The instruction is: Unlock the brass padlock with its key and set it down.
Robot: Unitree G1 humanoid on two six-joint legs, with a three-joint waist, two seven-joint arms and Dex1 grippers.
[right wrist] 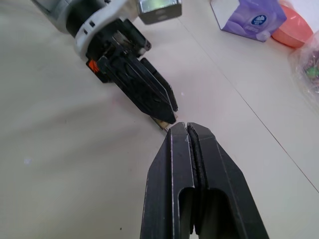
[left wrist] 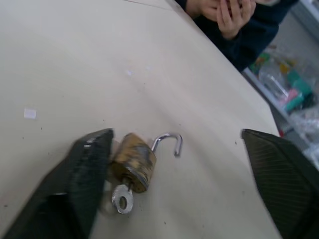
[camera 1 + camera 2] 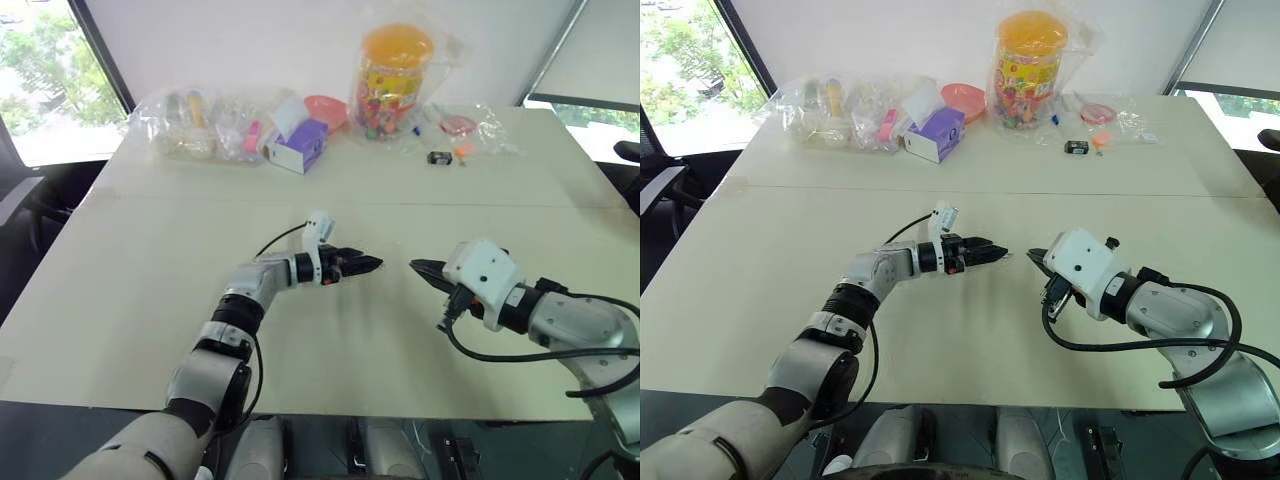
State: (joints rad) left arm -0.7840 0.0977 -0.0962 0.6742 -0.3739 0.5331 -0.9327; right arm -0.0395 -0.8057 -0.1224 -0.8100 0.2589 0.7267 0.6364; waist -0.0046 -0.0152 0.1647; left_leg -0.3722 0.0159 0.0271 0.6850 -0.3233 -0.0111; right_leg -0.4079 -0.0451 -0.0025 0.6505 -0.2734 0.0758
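Padlock (image 2: 133, 162) unlocked between open tool (image 2: 177, 186) fingers

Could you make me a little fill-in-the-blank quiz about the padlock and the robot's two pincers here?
1. The brass padlock lies on the table with its shackle swung ____.
2. The key sits in the padlock's ____.
3. The left pincer is ____ around the padlock.
4. The right pincer is ____.

Missing words: open; keyhole; open; shut
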